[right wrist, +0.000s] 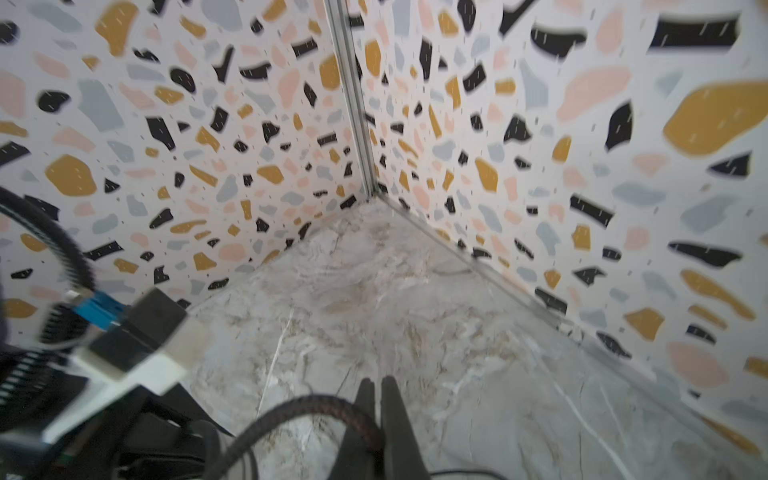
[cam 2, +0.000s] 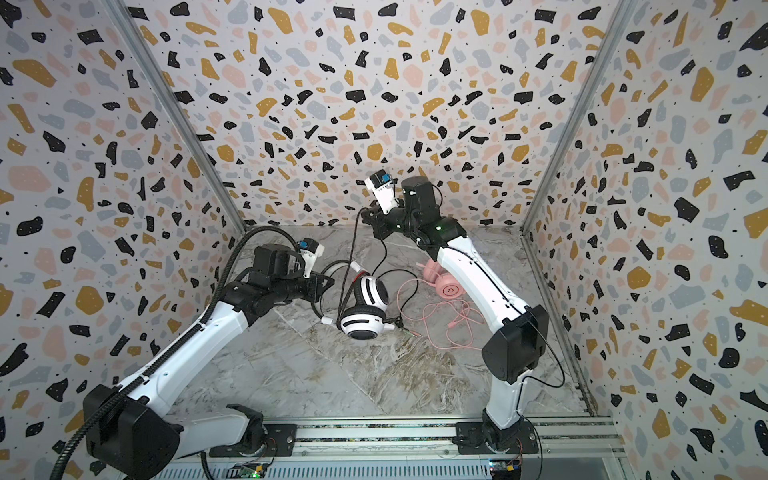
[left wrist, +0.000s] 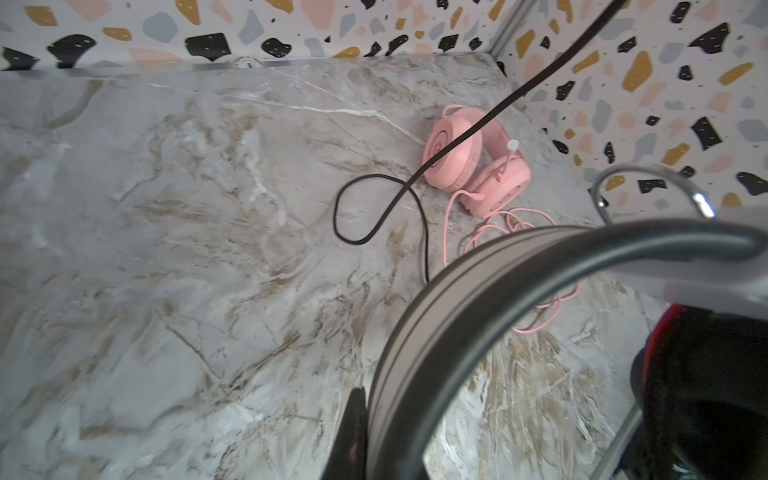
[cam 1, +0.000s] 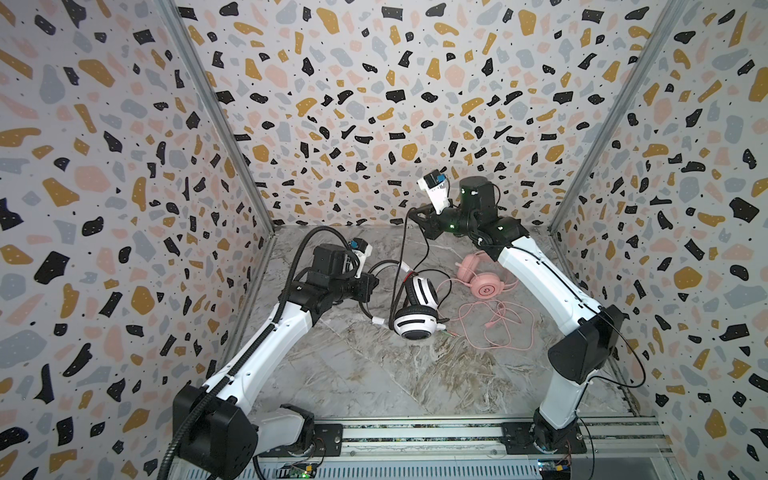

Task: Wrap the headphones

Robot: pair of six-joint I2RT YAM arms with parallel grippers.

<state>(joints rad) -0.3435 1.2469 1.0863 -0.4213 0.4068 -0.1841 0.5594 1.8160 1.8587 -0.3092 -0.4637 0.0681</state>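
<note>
The left tool [cam 1: 371, 286] is closed on the headband [left wrist: 478, 299] of the white-and-black headset [cam 1: 415, 328]. This headset sits near the middle of the bench [cam 1: 374, 386], a little toward the back edge. Whether its lower earcup touches the bench is unclear. The right tool [right wrist: 378, 392] is pinched narrow on the black cable [right wrist: 316, 405], high up near the back edge. In both top views the cable runs down from it to that headset. The pink headset [cam 1: 484, 286] lies on the bench toward the right edge, well apart from both tools. Its pink cable [cam 1: 511, 328] lies in loose loops just in front of it.
</note>
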